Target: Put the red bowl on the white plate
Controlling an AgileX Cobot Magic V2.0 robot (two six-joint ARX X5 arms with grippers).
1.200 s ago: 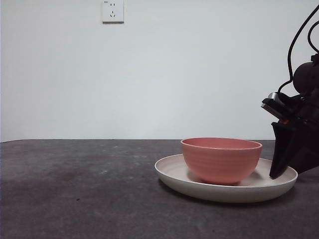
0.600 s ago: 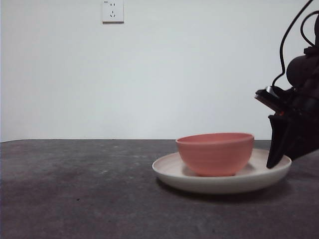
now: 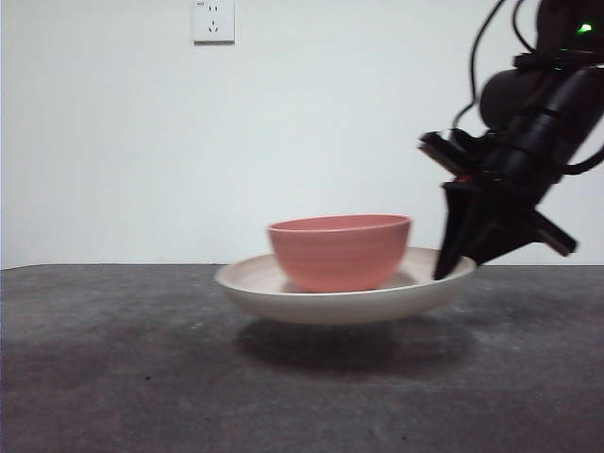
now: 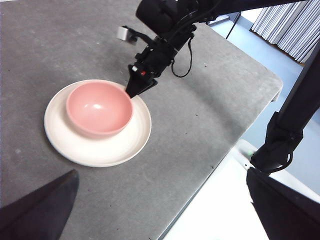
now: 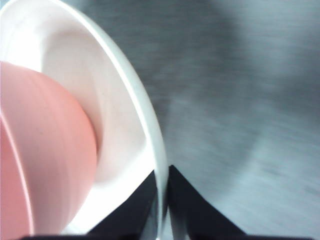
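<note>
Across the front view, the white plate (image 3: 283, 293) has been lifted off the table (image 3: 142, 377) by the right gripper (image 3: 455, 269), with the red bowl (image 3: 340, 251) already sitting in it, so the task looks done. From the left wrist view, the left gripper (image 4: 160, 210) is seen wide open and empty, close up. The right wrist view shows most closely the right jaws pinched shut on the plate's rim.
</note>
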